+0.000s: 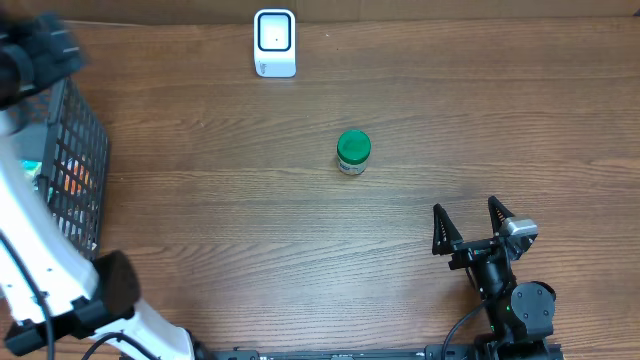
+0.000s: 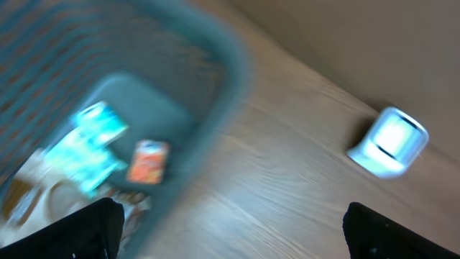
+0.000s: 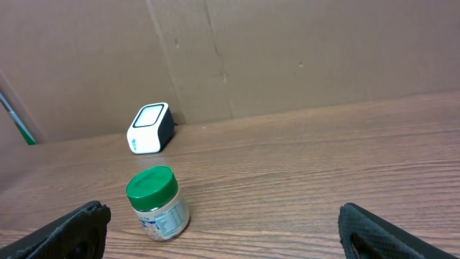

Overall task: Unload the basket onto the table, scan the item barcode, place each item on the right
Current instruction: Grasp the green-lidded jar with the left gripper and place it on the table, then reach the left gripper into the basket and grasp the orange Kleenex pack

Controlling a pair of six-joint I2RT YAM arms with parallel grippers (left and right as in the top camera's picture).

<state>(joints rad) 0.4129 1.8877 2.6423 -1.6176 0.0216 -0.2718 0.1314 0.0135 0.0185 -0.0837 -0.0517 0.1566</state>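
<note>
Jar (image 1: 353, 152): upright, green lid, middle of table (image 1: 250, 220).
Scanner (image 1: 275, 43): far edge, beyond jar.
Left gripper (image 2: 230, 241): fingers apart, empty, above basket (image 1: 75, 170) rim.
Right gripper (image 1: 466, 215): fingers apart, empty, well apart from jar.

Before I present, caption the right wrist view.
Green-lidded jar upright on the wooden table, white scanner behind it, open right gripper facing both.

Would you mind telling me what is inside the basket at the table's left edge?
The basket holds a pale blue packet and a small orange packet; blur hides their labels. Anything beneath them cannot be seen.
</note>
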